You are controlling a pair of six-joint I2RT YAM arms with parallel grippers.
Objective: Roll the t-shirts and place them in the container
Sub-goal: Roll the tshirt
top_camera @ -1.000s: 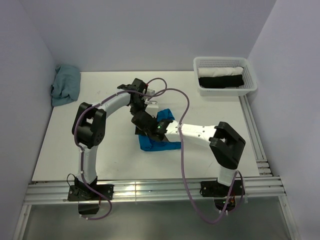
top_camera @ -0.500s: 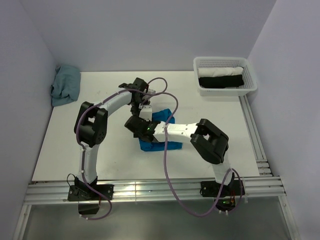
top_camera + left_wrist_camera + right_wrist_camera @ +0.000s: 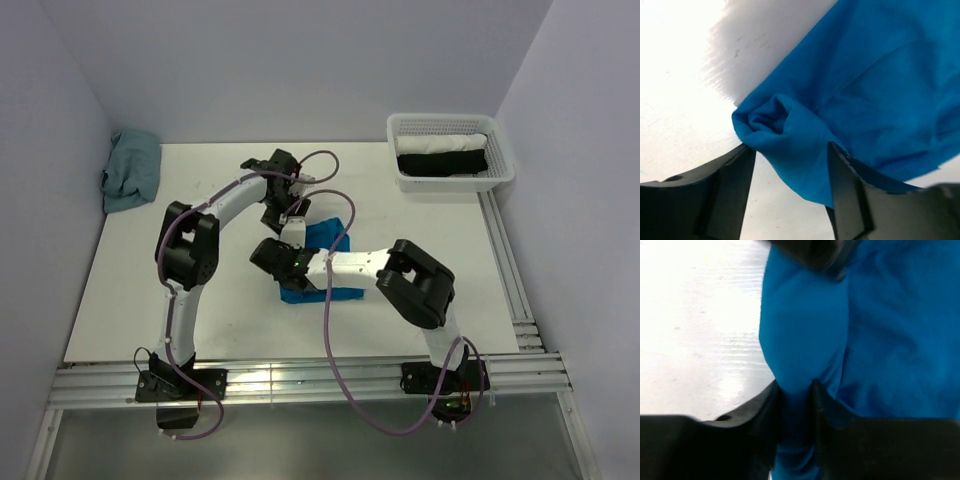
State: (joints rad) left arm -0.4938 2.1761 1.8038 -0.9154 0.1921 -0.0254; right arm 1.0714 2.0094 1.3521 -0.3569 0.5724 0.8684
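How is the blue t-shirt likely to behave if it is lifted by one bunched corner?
Probably floppy: the t-shirt lies in soft folds and creases. Likely light, since the right fingers gather a whole fold in a narrow pinch. Its loose roll may well sag open.

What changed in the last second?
The right arm's elbow swung in leftward, carrying the right gripper down onto the blue t-shirt, where its jaws now pinch a fold. The left gripper stands open astride its bunched end. Basket and teal cloth stayed put.
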